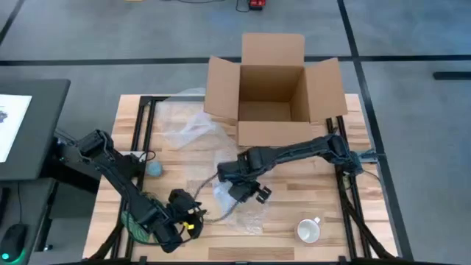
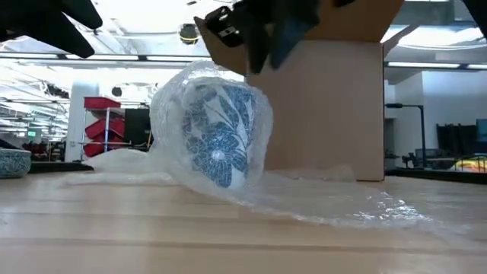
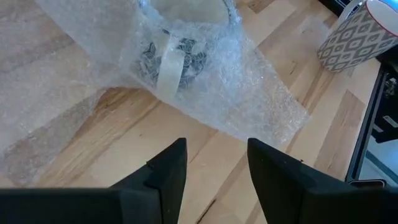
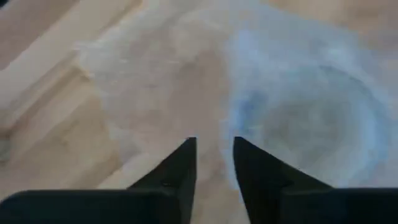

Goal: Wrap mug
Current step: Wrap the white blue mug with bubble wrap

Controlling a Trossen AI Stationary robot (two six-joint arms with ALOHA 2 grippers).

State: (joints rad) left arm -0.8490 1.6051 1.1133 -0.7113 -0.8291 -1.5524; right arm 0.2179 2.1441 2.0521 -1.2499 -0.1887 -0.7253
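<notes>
Directly below right fingers (image 4: 212, 163): bubble-wrapped mug (image 2: 217, 137).

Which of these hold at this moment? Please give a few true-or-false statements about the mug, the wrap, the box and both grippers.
1. The blue-patterned mug is covered in bubble wrap. True.
2. The cardboard box is closed. False: its flaps stand open.
3. The left gripper holds the wrap. False: its fingers are open and empty, short of the wrap.
4. A second mug stands unwrapped on the table. True.
5. The right gripper is above the wrap. True.
</notes>
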